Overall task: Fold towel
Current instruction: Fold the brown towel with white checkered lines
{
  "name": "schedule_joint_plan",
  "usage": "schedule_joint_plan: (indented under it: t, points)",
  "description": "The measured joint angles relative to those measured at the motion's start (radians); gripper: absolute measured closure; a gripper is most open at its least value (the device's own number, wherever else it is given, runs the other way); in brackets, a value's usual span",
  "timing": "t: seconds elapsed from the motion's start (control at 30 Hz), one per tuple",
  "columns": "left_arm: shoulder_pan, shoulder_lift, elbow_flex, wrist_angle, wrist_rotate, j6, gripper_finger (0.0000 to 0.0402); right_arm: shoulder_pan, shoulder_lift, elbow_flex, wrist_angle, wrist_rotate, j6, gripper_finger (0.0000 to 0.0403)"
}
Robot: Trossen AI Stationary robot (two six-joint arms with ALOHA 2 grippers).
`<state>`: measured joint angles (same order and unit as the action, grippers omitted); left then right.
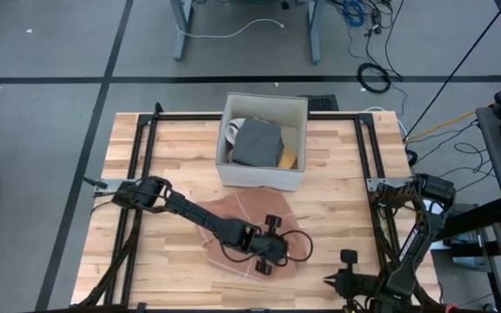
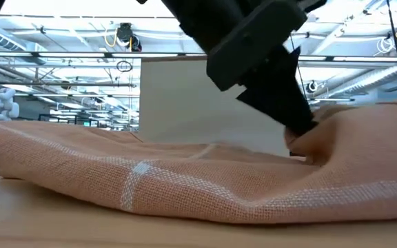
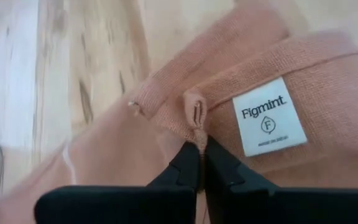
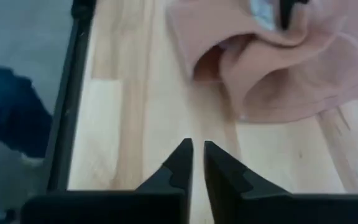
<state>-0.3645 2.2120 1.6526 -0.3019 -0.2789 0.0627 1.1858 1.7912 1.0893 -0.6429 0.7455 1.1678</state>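
Note:
A salmon-pink towel (image 1: 246,222) lies crumpled on the wooden table, in front of a white box. It fills the low view's foreground as the towel (image 2: 150,182). My left gripper (image 1: 278,248) reaches across the towel from the table's left and is shut on it near a white "Figmint" label (image 3: 269,116). The low view shows the same left gripper (image 2: 300,138) dipping into the cloth. My right gripper (image 4: 197,152) hovers over bare wood near the table's front right, slightly open with nothing between its fingers. The towel (image 4: 278,62) lies beyond it. My left gripper pinches a small pucker of the towel's hemmed edge (image 3: 197,132) between its two fingertips, just beside the label. The fingers slant down from the table's left. Whether they hold one layer or several does not show. The towel around the pinch is raised off the table in hollow folds.
A white box (image 1: 263,139) holding a grey folded cloth stands at the table's far middle, just behind the towel. A black metal frame (image 1: 137,174) runs along the table's sides. Bare wood (image 4: 142,124) lies near the front right.

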Motion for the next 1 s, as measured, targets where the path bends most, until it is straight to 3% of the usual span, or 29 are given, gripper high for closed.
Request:
schedule_joint_plan:
  t: [0.4, 0.5, 0.63, 1.0]
  points:
    - [-0.006, -0.009, 0.001, 0.191, 0.008, 0.193, 0.0394, -0.08, 0.0, 0.0, -0.09, 0.118, 0.059, 0.0223]
    - [-0.011, -0.009, 0.001, 0.219, 0.008, 0.246, 0.0394, -0.094, 0.0, 0.0, -0.106, 0.139, 0.075, 0.0198]
    - [-0.014, -0.009, 0.001, 0.239, 0.009, 0.281, 0.0394, -0.105, 0.0, 0.0, -0.052, 0.197, 0.044, 0.0189]
    - [-0.013, -0.009, 0.001, 0.303, 0.011, 0.367, 0.0394, -0.168, 0.0, 0.0, 0.094, 0.202, -0.02, 0.021]
